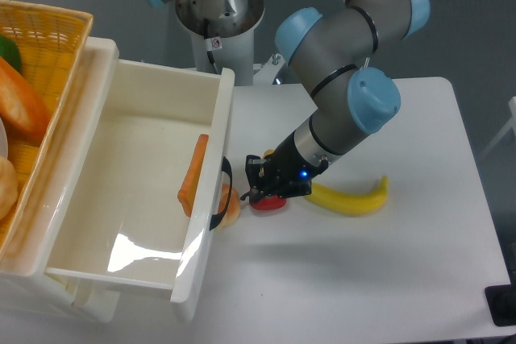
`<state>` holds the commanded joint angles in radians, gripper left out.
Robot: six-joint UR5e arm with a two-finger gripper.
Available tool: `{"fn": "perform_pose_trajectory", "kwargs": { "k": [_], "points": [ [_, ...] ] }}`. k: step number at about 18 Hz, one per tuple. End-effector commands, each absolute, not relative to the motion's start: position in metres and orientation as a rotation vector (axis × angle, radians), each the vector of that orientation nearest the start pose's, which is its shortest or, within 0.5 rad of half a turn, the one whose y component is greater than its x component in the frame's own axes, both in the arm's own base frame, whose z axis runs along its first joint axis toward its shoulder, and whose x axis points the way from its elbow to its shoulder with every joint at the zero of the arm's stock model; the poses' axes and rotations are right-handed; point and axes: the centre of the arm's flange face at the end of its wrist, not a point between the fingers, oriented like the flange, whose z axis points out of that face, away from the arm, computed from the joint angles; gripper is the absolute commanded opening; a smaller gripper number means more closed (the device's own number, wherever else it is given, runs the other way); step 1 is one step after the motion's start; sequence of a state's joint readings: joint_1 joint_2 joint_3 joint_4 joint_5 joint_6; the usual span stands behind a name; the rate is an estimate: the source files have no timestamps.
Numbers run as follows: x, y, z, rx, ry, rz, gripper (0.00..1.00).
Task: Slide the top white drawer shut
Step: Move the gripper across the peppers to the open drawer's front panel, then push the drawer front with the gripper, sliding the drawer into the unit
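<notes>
Across the lower and right part of the frame spreads the white table (pixel 387 279), with the arm's round base standing at its far edge near the top centre. On the left, the top white drawer (pixel 137 191) stands pulled far out of its cabinet, its glossy interior open to view and its front panel facing the middle of the frame. A curved black handle (pixel 223 195) sits on that panel. An orange carrot (pixel 193 175) lies inside the drawer, leaning along the inner face of the front panel. At the upper left edge, a yellow wicker basket (pixel 56 46) sits above the cabinet, holding orange and green items that are cut off by the frame.

The grey arm with blue joint caps reaches down from the top centre to the middle of the frame. Its gripper (pixel 258 185) points left toward the drawer front, close to the handle but apart from it. The jaws are nearly closed; nothing is seen held in them. A red pepper (pixel 266 202) lies on the table partly under the gripper. A yellow banana (pixel 355 199) lies just right of it.
</notes>
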<state>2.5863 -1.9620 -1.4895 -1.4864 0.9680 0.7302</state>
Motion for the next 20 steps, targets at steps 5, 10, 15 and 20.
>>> {"fn": "perform_pose_trajectory", "kwargs": {
  "k": [5, 10, 15, 20],
  "points": [
    [-0.413, 0.492, 0.337, -2.654, -0.464, -0.798, 0.13],
    [-0.406, 0.493, 0.345, -2.640, -0.460, -0.814, 0.13],
    [-0.387, 0.503, 0.353, -2.652, -0.427, -0.818, 0.13],
    [-0.365, 0.517, 0.355, -2.668, -0.401, -0.835, 0.13]
  ]
}}
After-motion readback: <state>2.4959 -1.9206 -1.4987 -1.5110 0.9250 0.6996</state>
